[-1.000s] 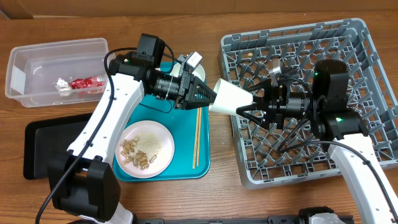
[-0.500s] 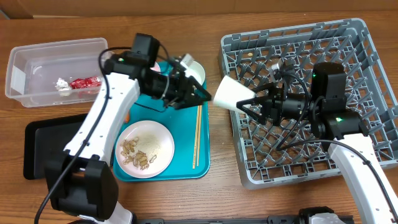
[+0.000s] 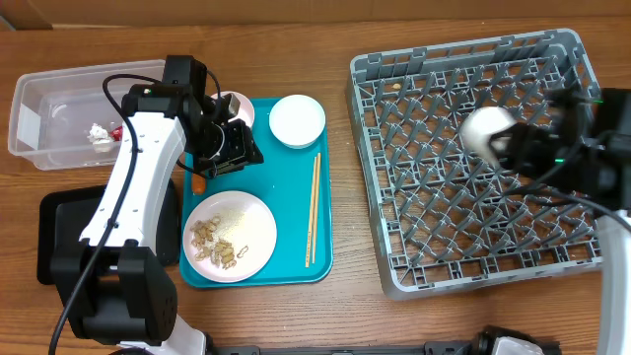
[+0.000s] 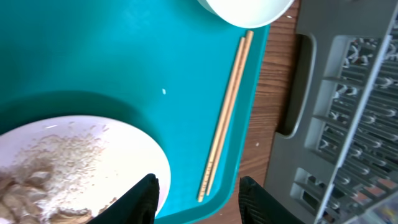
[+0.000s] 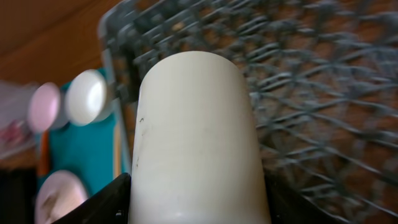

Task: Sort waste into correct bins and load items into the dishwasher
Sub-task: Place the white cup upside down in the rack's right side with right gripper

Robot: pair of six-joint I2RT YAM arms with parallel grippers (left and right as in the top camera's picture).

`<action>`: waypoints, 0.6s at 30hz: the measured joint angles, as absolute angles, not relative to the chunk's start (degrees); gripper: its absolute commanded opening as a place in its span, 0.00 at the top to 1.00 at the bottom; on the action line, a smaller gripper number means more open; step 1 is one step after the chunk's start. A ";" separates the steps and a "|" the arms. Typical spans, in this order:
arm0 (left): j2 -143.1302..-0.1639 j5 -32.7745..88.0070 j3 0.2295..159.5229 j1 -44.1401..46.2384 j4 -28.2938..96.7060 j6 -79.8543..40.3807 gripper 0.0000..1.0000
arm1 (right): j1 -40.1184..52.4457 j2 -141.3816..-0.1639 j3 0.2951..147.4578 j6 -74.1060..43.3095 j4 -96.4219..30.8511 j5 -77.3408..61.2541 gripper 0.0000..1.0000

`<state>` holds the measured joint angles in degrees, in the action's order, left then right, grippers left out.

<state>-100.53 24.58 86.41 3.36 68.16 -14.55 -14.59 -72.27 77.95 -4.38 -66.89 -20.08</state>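
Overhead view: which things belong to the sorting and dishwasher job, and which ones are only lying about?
Belong to the job: cup, dish rack, white bowl, pink bowl, plate with food scraps, chopsticks, clear tub with paper wad, black tray.

Just lying about: teal serving tray, table.

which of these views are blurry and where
Overhead: mostly sharp, but the white cup and the right arm over the dish rack are smeared. Right wrist: the cup is fairly crisp, the rack behind it soft and streaky. Left wrist: sharp on the chopsticks and teal tray.
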 measured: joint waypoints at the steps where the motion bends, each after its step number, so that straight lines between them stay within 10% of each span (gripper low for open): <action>1: -100.53 24.03 86.41 3.36 68.18 -14.55 0.56 | -17.39 -72.29 78.06 -4.49 -67.81 -17.61 0.64; 18: -100.53 22.00 86.41 3.36 68.66 -14.52 0.57 | -37.47 -87.79 78.06 -5.98 -71.55 -6.50 0.53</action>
